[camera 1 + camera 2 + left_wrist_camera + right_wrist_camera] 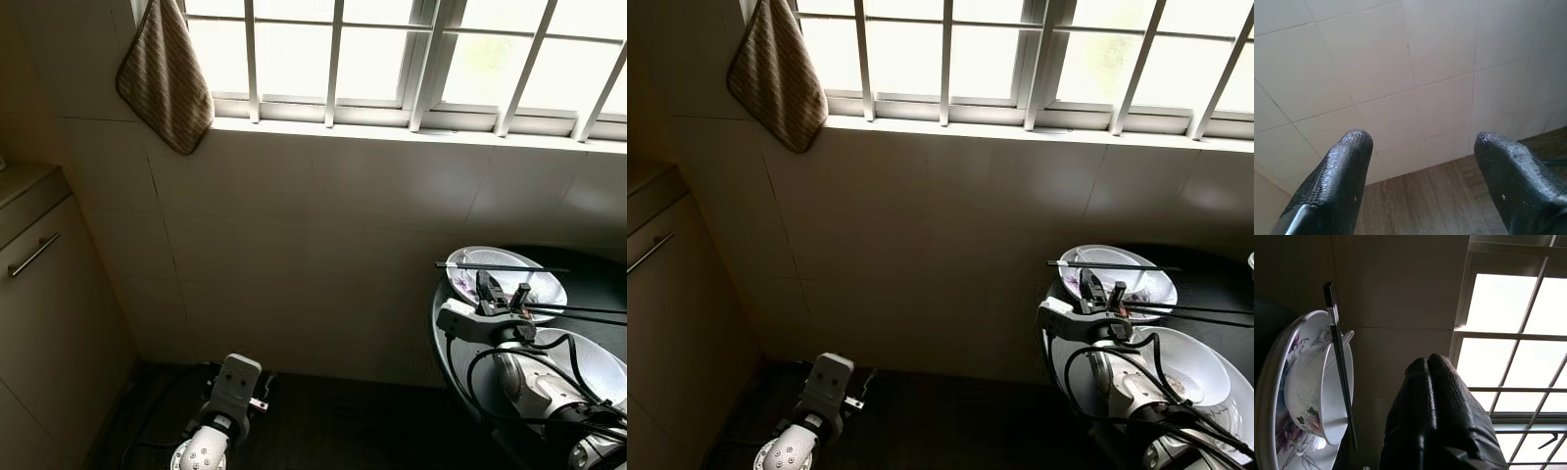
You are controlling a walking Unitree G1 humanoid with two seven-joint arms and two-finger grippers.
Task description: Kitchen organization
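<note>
A flowered bowl [509, 279] sits in a matching plate [1273, 431] at the far-left rim of a dark round table [588, 259]. A black chopstick [500, 266] lies across the bowl's top. My right gripper [500, 292] hovers just above and in front of this bowl, and its fingers [1430, 382] are pressed together with nothing visible between them. Thin black sticks [578, 311] run to the right from it. My left gripper [1420, 147] hangs low by the tiled wall, open, with nothing between its fingers.
A larger white bowl [593, 362] rests on the table under my right arm. A brown checked towel [165, 73] hangs at the window's left corner. A beige cabinet [39, 294] with a bar handle stands on the left. Dark floor [333, 421] lies below.
</note>
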